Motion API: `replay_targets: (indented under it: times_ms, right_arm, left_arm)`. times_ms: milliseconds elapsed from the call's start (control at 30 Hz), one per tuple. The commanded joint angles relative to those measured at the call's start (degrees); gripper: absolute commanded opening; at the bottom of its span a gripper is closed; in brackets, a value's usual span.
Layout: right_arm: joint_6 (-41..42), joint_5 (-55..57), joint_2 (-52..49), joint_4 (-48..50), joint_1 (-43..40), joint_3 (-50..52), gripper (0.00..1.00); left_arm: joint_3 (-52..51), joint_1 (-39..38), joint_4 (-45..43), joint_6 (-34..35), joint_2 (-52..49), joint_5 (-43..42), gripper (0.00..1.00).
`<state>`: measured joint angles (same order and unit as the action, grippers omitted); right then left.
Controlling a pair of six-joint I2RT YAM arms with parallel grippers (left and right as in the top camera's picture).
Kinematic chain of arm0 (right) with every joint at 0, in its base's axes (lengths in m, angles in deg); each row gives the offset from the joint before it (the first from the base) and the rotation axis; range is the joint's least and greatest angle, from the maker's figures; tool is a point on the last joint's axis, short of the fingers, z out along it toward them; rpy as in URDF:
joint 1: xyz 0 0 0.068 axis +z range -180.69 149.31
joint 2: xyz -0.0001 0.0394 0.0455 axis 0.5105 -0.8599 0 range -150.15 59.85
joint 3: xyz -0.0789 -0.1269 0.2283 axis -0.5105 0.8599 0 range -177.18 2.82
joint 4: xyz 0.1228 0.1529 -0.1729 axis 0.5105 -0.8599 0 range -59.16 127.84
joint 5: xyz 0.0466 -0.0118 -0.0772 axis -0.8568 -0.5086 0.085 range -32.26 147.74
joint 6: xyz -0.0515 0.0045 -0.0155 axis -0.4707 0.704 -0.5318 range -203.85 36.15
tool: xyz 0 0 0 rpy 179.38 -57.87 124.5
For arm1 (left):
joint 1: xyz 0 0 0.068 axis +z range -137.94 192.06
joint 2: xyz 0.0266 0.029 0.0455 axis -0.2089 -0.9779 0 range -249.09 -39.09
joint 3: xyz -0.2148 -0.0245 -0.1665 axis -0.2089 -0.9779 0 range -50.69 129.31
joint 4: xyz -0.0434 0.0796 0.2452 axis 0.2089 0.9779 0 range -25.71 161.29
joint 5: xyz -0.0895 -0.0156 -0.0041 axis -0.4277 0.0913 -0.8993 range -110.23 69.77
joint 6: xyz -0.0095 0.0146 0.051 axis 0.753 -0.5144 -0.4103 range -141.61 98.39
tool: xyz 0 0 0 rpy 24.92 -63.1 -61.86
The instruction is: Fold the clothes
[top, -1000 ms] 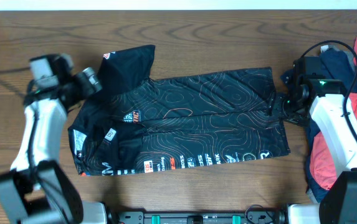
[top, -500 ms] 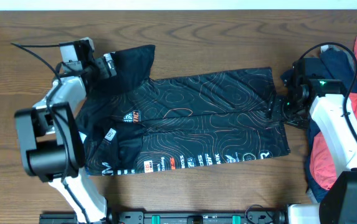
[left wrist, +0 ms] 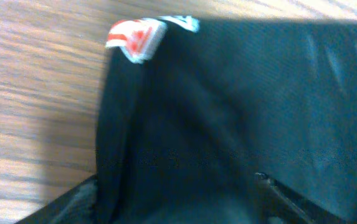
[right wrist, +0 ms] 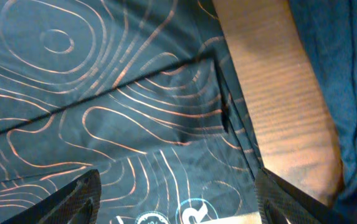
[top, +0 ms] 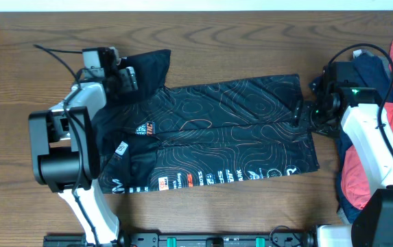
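Black jersey [top: 217, 130] lies spread flat on the desk [top: 251, 41], contour-line print up, white lettering along its near hem. Its far-left sleeve [top: 145, 65] sticks out away from the body, with a small red-and-white logo [left wrist: 134, 37] at its corner.

Left claw [top: 129, 77]: at that sleeve, over the jersey's far-left corner. In the wrist view its fingers [left wrist: 72, 202] stand spread wide, with plain black cloth filling the space between them. Cannot tell whether the tips touch the cloth.

Right claw [top: 304, 112]: at the jersey's right edge, about halfway along it. In the wrist view its fingers [right wrist: 78, 196] are spread wide over the printed fabric, nothing pinched. A side seam and a corner of the hem show just ahead of them, then a bare strip of desk.

Navy tee [top: 367, 68] and red tee [top: 361, 171] lie heaped together right of the jersey, beyond that bare strip, the right arm crossing over them.
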<state>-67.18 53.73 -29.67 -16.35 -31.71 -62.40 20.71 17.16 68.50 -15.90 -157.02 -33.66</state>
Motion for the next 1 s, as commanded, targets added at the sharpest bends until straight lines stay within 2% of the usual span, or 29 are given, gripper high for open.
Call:
replay_targets:
  times_ms: [0,167,333,400,567,700,967]
  right_arm:
    - [-2.3,-1.9,0.4,0.9,0.0,-0.5,0.77]
    - [-3.5,-1.9,0.4,2.8,0.0,-0.5,0.75]
    - [-4.2,-2.1,0.2,7.7,0.0,-0.5,0.68]
    - [-4.2,-2.1,0.0,9.5,0.0,-0.5,0.67]
    - [-4.2,-2.1,-2.6,14.8,0.0,-0.5,0.65]
    - [-4.9,-2.3,-6.9,21.4,0.6,-0.5,0.59]
    - [-5.8,1.1,-19.4,30.7,1.8,-5.6,0.59]
  left_arm:
    - [-0.2,-1.0,1.6,-0.1,-1.2,-1.1,0.6]
    - [-0.2,-0.8,2.6,-0.1,-1.2,-0.2,0.26]
    - [-0.2,-0.8,3.4,1.7,-1.1,-0.2,0.09]
    - [-0.2,-0.8,3.6,2.7,-1.0,-0.2,0.06]
    - [-0.2,-0.8,5.6,3.0,0.8,-0.2,0.06]
    - [-0.2,-0.8,7.5,3.1,3.9,-0.3,0.06]
    - [-0.2,-0.8,18.7,3.1,12.9,-0.3,0.06]
